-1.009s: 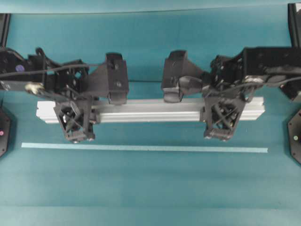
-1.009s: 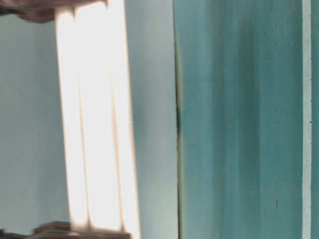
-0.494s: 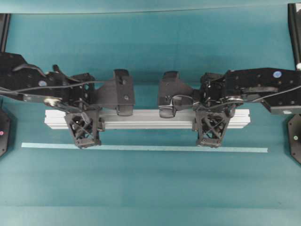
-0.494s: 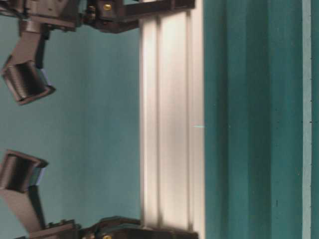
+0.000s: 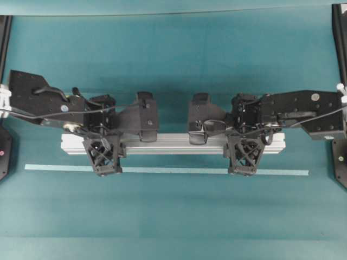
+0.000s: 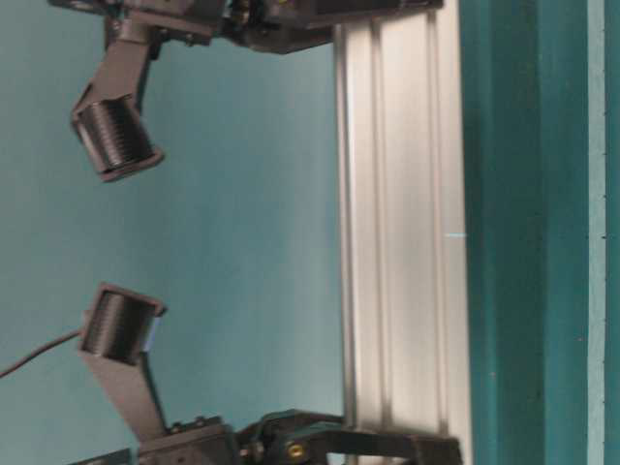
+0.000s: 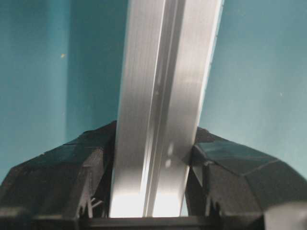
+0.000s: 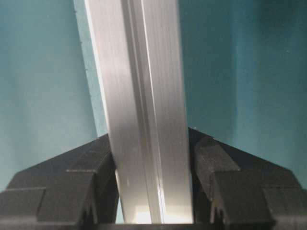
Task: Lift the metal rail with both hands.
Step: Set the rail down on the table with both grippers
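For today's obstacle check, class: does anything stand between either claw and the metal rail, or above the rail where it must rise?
Nothing visible does. The left claw and the right claw are each shut on the metal rail, fingers against its sides. The pale strip lies apart on the table, not over the rail.

black jointed arms (image 5: 49, 103), lattice-patterned fingers (image 5: 105, 158)

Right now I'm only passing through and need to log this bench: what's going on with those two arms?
Two black robot arms hold one long metal rail between them. The left gripper is clamped on it near its left end, the right gripper near its right end; both wrist views show the rail gripped between the fingers. The rail lies level, parallel to a thin pale strip on the teal table. Whether it is clear of the table is hard to tell.
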`<state>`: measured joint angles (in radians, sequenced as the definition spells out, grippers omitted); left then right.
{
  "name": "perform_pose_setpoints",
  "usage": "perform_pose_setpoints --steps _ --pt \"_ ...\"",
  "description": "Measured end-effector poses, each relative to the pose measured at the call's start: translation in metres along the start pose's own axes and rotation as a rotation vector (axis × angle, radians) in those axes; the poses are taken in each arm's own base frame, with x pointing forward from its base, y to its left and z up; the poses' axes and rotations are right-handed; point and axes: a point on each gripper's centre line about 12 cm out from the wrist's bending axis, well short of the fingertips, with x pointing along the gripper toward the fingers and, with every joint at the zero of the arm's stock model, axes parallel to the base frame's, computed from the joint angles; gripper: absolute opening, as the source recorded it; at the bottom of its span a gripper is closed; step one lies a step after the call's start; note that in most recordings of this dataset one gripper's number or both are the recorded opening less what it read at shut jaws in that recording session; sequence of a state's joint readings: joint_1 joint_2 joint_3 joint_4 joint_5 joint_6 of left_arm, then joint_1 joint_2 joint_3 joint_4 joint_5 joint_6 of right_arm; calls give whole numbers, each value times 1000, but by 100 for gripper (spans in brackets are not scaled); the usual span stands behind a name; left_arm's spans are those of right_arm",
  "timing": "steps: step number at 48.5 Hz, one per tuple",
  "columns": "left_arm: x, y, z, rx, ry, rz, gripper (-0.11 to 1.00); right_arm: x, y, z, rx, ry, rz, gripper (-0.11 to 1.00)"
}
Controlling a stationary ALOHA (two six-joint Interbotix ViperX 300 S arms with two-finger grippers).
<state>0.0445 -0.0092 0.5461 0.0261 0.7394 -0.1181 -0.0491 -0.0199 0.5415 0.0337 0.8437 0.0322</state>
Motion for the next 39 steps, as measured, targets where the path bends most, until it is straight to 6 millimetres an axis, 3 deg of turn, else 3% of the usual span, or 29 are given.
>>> perform_pose_setpoints --steps 24,39 --pt "34 -4 -9 13 47 1 38 25 7 0 -22 -7 4 39" --pt "41 -7 -12 20 61 -1 38 38 12 -1 -23 0 13 39"
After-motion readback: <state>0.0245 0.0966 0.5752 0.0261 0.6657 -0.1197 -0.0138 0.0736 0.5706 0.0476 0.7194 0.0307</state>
